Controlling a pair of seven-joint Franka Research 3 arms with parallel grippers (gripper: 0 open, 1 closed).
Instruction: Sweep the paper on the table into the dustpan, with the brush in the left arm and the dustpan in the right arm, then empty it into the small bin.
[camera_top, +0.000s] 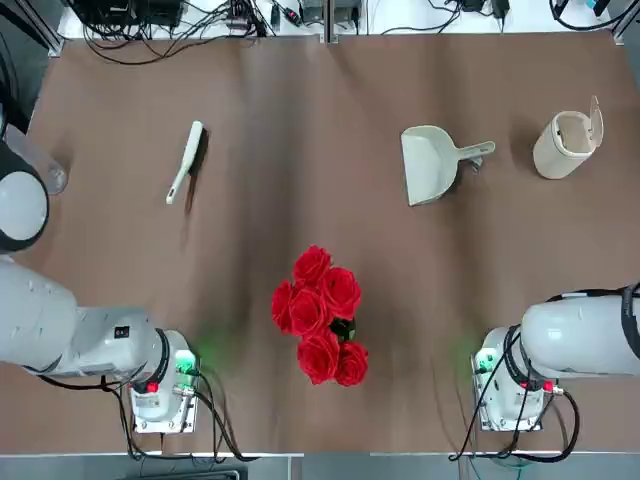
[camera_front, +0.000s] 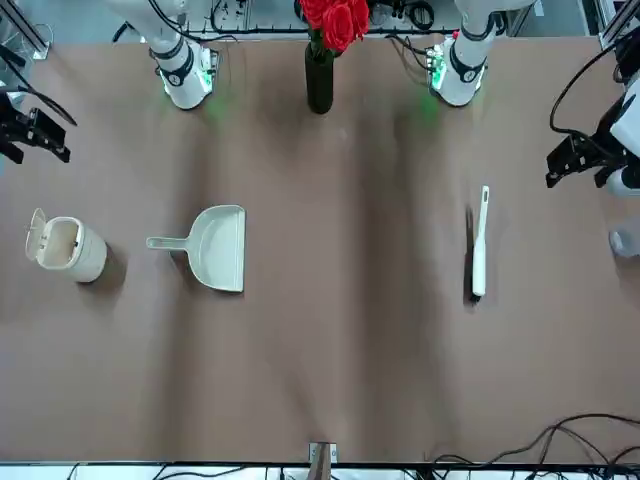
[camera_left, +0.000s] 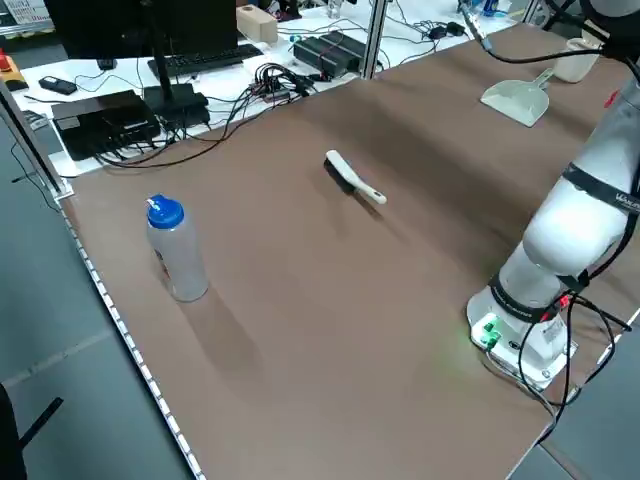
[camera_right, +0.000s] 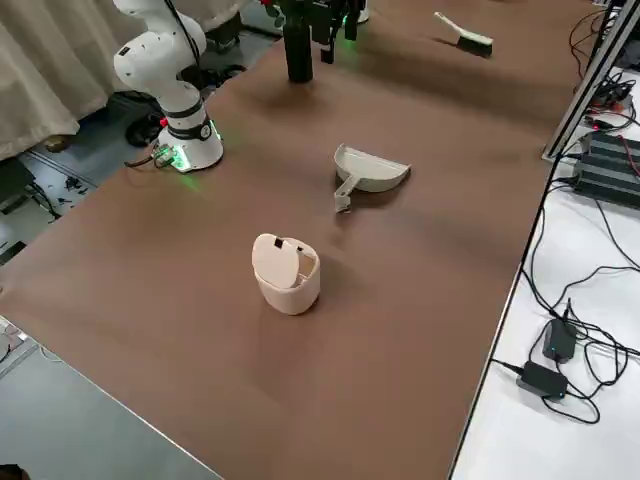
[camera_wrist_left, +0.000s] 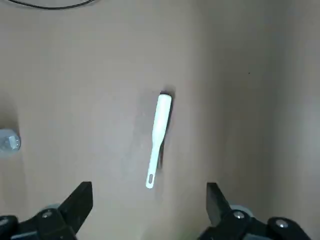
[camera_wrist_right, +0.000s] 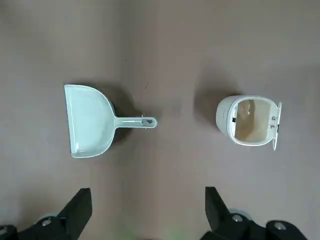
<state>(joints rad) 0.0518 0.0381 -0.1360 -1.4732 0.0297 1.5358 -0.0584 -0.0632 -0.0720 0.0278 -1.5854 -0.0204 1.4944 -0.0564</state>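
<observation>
Cream dustpan (camera_wrist_right: 90, 121) lies flat, empty; both hands (camera_wrist_left: 148, 200) (camera_wrist_right: 147, 202) wide, holding nothing.

- Looking down on the brown table (camera_top: 320, 400), you see the brush (camera_top: 186, 160) lying on the left half, handle end toward the arms' bases, dark bristles along its right edge.
- On the right half you see the dustpan (camera_top: 434, 163) lying flat, its mouth pointing left and down, its stubby handle pointing right toward the bin.
- The small bin (camera_top: 566, 144) stands just beyond that handle, apart from it, with its lid flipped up.
- A bunch of red roses (camera_top: 320, 315) sits near the middle, between the two arm bases.
- You see the left arm (camera_top: 70, 325) at bottom left and the right arm (camera_top: 575, 340) at bottom right.
- Cables run along the far edge.
</observation>
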